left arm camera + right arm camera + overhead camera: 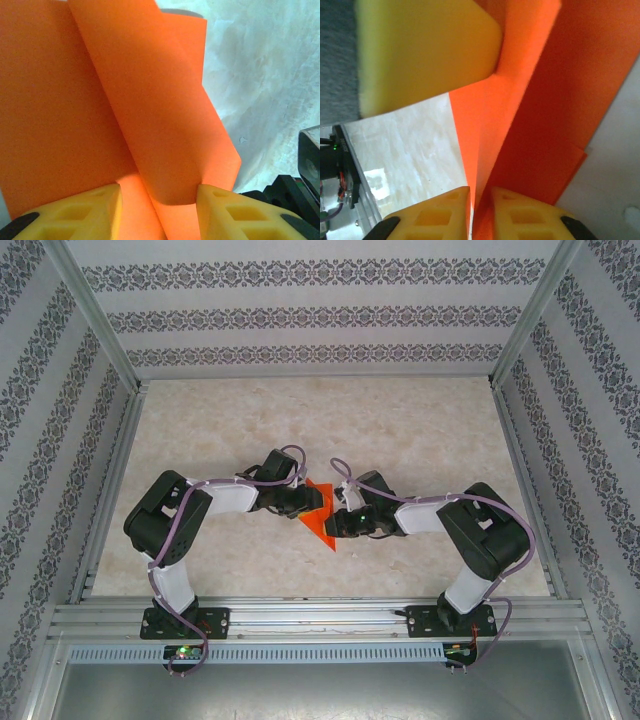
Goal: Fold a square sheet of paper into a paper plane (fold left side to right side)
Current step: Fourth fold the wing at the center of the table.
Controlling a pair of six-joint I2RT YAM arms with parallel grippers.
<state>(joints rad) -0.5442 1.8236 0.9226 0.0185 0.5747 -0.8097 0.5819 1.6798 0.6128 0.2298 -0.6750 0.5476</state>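
**Mid-fold, both arms at the paper**
The sheet of paper [318, 521] lay at the middle of the table [420, 430], creased, one flap raised and not flattened. The right gripper [481, 192] stood slightly open around a paper edge. The left gripper [159, 192] stood parted around a curled flap, not clamping it. The left-to-right fold looked half made, with pressing and the dart shape left to do.

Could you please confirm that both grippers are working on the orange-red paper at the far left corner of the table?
Not quite: the left gripper and right gripper are working on the orange-red paper near the middle of the table, not its far left corner; the top external view shows it.
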